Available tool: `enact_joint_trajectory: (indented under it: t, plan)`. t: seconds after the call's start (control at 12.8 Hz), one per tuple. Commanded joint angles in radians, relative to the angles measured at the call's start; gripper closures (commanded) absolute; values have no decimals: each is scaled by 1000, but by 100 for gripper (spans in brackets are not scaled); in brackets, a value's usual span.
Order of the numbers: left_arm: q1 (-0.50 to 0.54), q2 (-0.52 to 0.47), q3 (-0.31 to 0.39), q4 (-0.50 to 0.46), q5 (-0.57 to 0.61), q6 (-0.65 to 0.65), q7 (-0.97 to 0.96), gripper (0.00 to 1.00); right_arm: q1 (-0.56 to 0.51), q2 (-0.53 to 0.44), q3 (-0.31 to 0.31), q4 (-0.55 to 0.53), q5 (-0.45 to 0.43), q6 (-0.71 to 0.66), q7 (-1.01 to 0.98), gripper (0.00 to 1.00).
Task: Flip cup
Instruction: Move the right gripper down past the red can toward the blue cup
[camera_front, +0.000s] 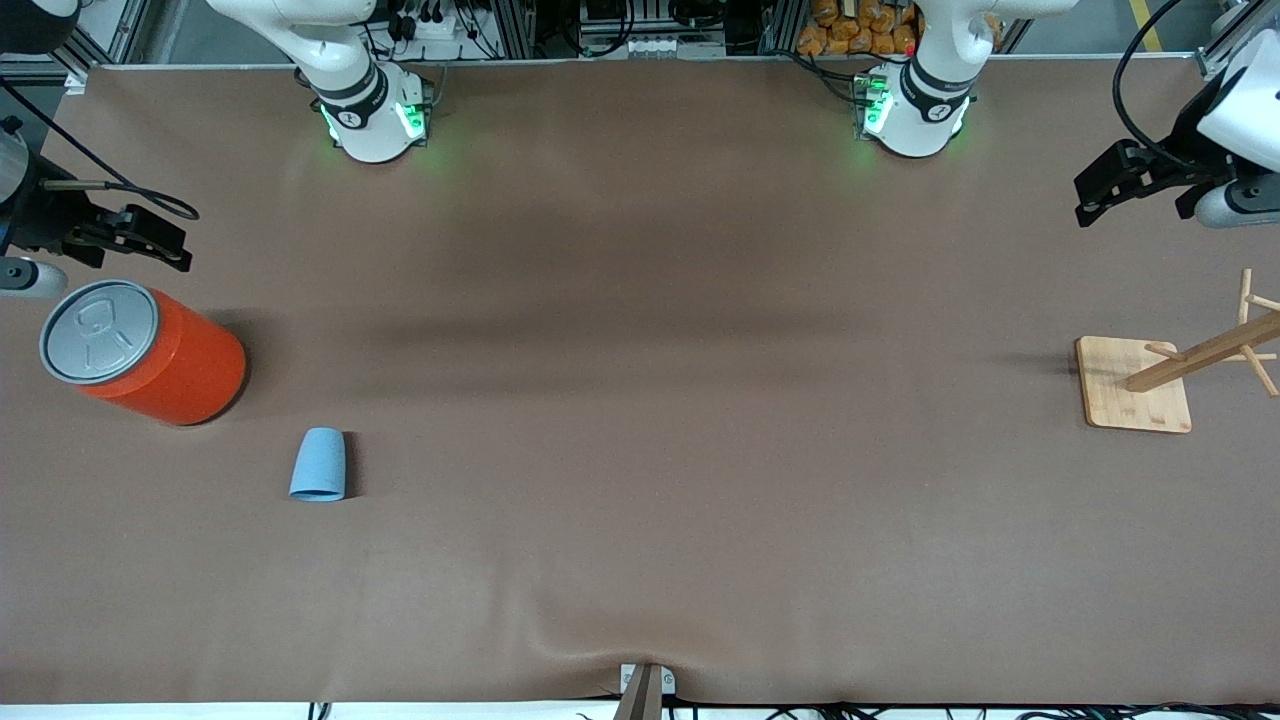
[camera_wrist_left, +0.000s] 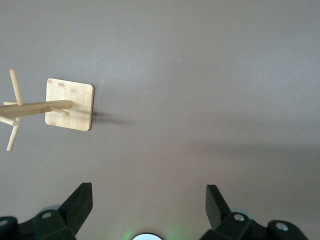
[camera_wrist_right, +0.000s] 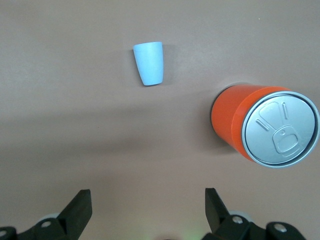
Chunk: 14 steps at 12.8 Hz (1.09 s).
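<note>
Lying cup (camera_front: 319, 464), rim sideways, axis horizontal

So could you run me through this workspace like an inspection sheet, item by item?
Surface: brown table cover, slightly rippled at the edge nearest the front camera.
Job's things: light-blue cup, apparently on its side, untouched, nearer the front camera than the orange can.
Clutter: orange can with grey lid, toward the right arm's end; wooden peg stand toward the left arm's end.
Hands: right hand open, empty, just above the can in the front view; left hand open, empty, above the stand in that view.
Cables: black cable on the right arm; another on the left arm.
Surroundings: equipment racks along the table's edge by the bases.
</note>
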Motion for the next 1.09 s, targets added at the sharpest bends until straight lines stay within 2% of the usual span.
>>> enact_joint_trajectory:
  t: [0.0, 0.63, 1.02]
  plan:
    - [1, 6, -3, 25, 20, -18, 16, 0, -15, -14, 10, -13, -18, -8, 0, 0]
    - [4, -12, -8, 28, 15, -33, 25, 0, -18, -6, 10, -16, -19, -6, -1, 0]
    - [10, -9, -6, 24, 18, -35, 10, 0, -12, 46, 11, -18, -19, 17, 9, 0]
